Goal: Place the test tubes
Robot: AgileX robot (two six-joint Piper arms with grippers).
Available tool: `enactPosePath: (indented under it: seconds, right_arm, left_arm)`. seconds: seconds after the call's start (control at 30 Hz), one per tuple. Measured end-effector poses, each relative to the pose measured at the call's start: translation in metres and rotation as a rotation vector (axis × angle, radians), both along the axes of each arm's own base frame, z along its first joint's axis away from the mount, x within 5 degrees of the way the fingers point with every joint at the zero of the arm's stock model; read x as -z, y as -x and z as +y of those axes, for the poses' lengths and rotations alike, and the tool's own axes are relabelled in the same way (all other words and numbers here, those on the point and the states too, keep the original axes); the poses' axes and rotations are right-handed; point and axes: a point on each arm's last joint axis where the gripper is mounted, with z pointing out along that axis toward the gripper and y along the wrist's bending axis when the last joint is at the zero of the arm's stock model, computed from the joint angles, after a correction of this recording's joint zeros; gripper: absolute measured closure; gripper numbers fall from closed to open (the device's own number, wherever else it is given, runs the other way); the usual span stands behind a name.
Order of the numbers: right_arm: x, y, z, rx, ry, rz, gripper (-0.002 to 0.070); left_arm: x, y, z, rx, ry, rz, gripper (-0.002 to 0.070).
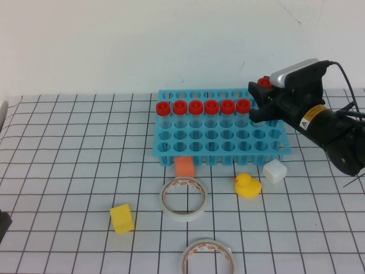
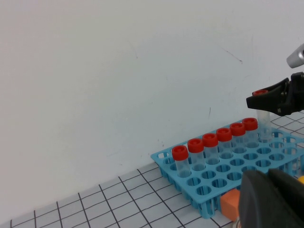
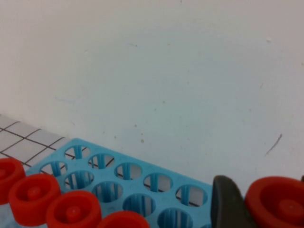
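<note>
A blue rack (image 1: 165,153) stands at the back of the gridded table, with a row of several red-capped test tubes (image 1: 203,107) upright in its second row from the back. My right gripper (image 1: 258,101) hovers over the rack's right end, shut on one more red-capped tube (image 1: 264,82) and holding it upright above the holes. The right wrist view has that tube's cap (image 3: 278,204) pressed against a dark finger (image 3: 227,205). From the left wrist view, the held tube (image 2: 262,114) hangs just past the row's end. My left gripper (image 2: 270,190) rests shut and empty at the near left edge (image 1: 3,225).
An orange block (image 1: 184,166) touches the rack's front. A yellow duck (image 1: 247,185) and a white cube (image 1: 274,170) sit in front of the rack's right half. Nearer me lie a tape roll (image 1: 165,204), a second roll (image 1: 188,255) and a yellow cube (image 1: 122,218).
</note>
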Motion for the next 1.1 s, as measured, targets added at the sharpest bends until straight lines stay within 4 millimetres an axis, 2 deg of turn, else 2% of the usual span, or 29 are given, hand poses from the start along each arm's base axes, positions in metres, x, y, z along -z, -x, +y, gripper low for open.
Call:
enactPosePath:
  seconds: [0.2,0.53,1.0,1.1]
  right_arm:
    - [0.002,0.000,0.001,-0.010,-0.017,-0.024,0.0405]
    - [0.020,-0.002,0.002,-0.019,-0.022,-0.015,0.0405]
    - [0.021,-0.002,0.002,-0.019,-0.020,-0.014,0.0405]
    - [0.021,-0.002,0.002,-0.019,-0.019,-0.014,0.0374]
  left_arm:
    - [0.000,0.000,0.000,0.000,0.000,0.000,0.0676]
    - [0.000,0.000,0.000,0.000,0.000,0.000,0.0676]
    - [0.000,0.000,0.000,0.000,0.000,0.000,0.0676]
    - [0.000,0.000,0.000,0.000,0.000,0.000,0.0676]
